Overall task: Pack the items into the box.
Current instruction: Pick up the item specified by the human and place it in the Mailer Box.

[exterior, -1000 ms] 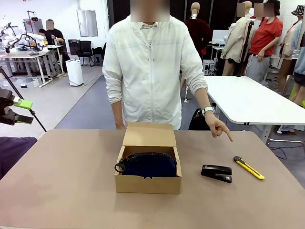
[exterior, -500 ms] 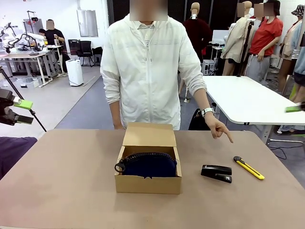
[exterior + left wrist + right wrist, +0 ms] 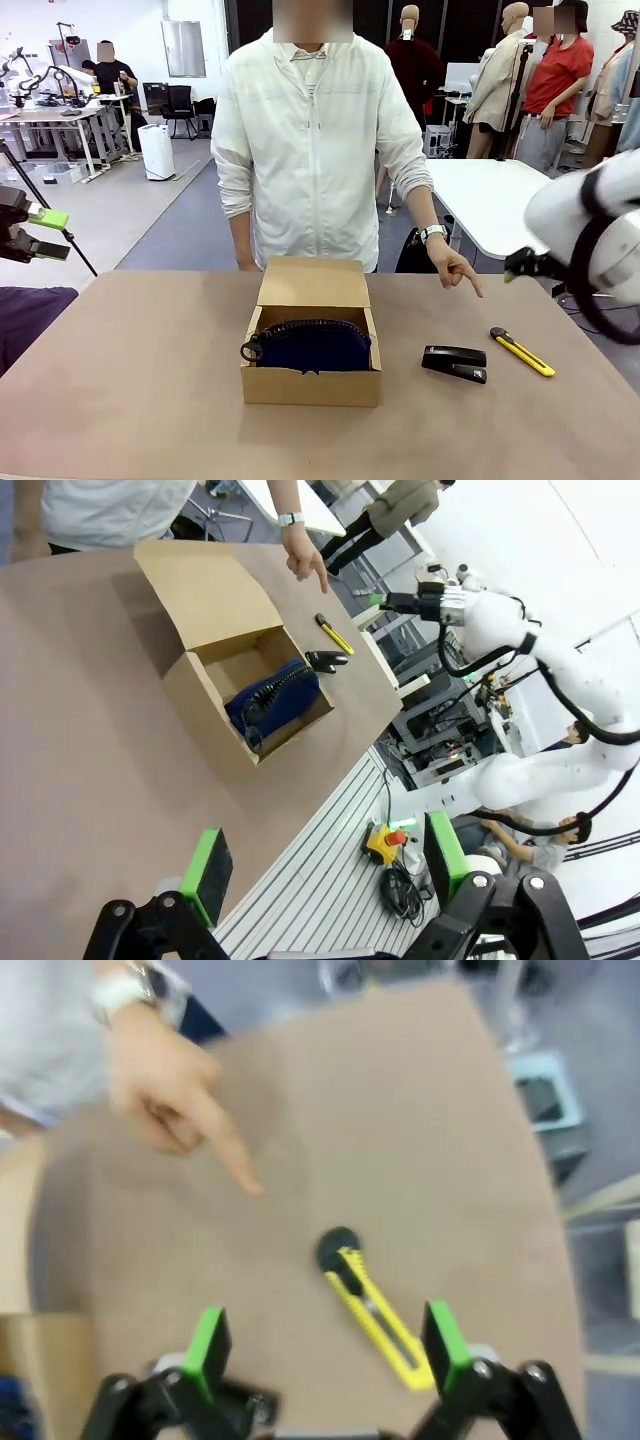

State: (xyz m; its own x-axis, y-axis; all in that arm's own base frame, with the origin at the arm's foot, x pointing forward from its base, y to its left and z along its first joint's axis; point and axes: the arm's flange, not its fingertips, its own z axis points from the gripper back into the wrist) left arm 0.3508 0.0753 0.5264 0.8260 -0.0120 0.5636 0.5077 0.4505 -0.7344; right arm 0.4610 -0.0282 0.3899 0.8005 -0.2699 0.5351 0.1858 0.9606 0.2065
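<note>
Pointing down at the worktop [image 3: 140,400], the person's hand [image 3: 455,268] stretches its index finger toward the utility knife [image 3: 521,351]. The knife lies flat near the right edge, just beyond the black stapler [image 3: 454,362] and apart from it.

My right arm comes in from the right, raised to about the level of that hand. From its wrist camera, the right gripper [image 3: 325,1350] hangs over the knife with its jaws spread wide, holding nothing. The knife lies slantwise on the worktop below the gap, nearer one green pad than the other.

My left gripper [image 3: 45,233] sits off the worktop's left edge, well above it. Its jaws are also spread and empty.

At mid-worktop stands the cardboard box [image 3: 310,385], its flap lid raised toward the person. The navy pouch [image 3: 312,345] lies inside, filling only part of it, with its ring pull at the box's left end.
</note>
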